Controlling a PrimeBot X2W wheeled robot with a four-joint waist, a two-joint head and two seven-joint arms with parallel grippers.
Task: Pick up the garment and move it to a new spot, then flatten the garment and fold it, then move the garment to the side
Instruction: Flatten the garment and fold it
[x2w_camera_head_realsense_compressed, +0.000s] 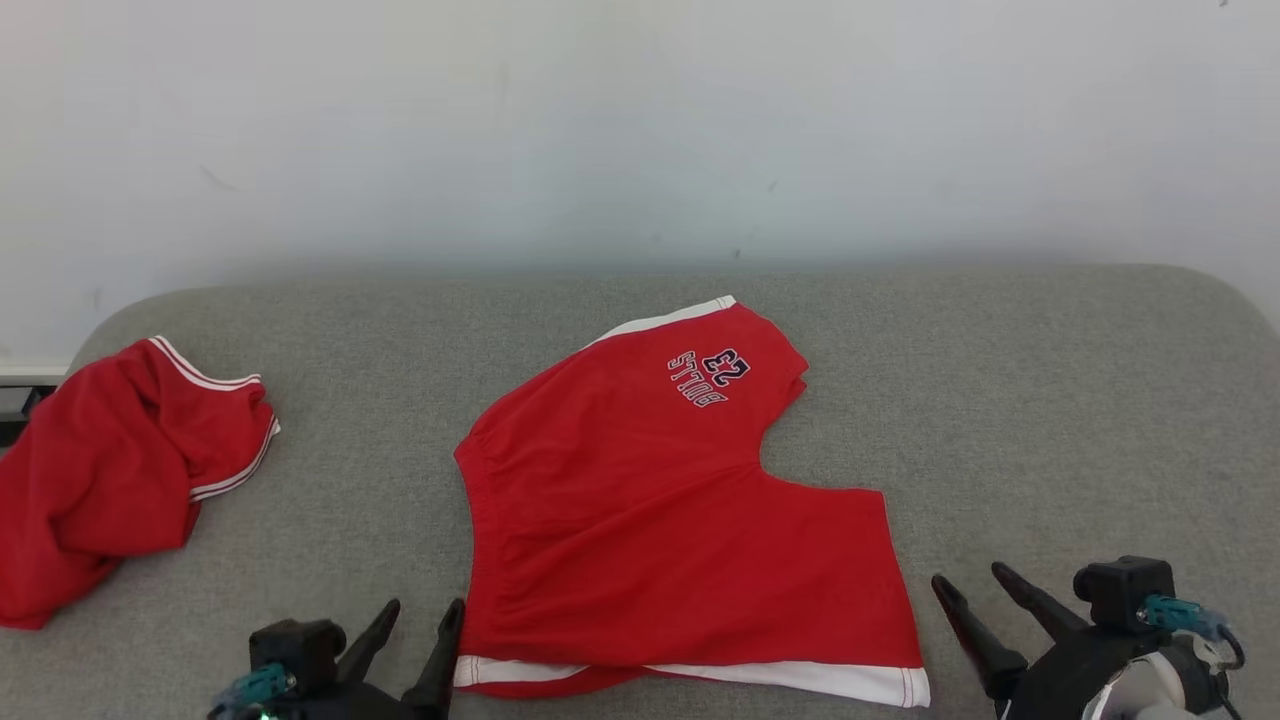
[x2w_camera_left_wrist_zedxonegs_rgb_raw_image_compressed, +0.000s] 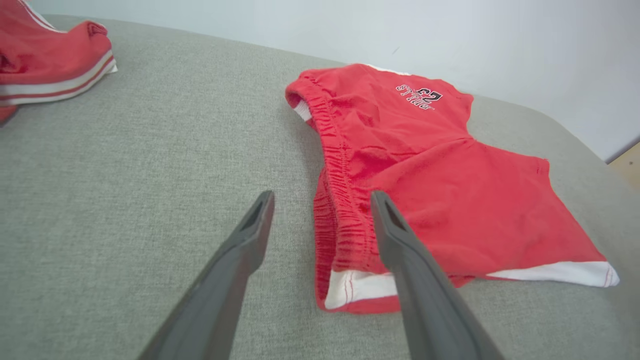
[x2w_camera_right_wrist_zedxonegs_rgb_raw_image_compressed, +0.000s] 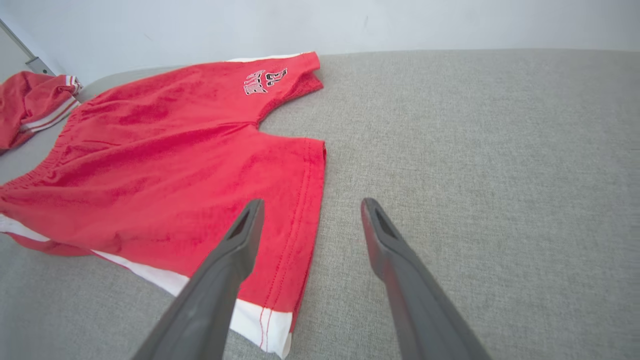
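We see the red shorts (x2w_camera_head_realsense_compressed: 660, 500) lying mid-frame on the grey cushion (x2w_camera_head_realsense_compressed: 1050, 400), reckon them light, soft, floppy, best pinched at waistband (x2w_camera_head_realsense_compressed: 478, 520) and leg hem (x2w_camera_head_realsense_compressed: 893, 590); left gripper (x2w_camera_head_realsense_compressed: 425, 605) and right gripper (x2w_camera_head_realsense_compressed: 968, 574) gape wide, empty.

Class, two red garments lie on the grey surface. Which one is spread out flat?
The red shorts in the middle, printed BULLS 23, lie spread flat. The other red garment, at the far left, is crumpled in a heap.
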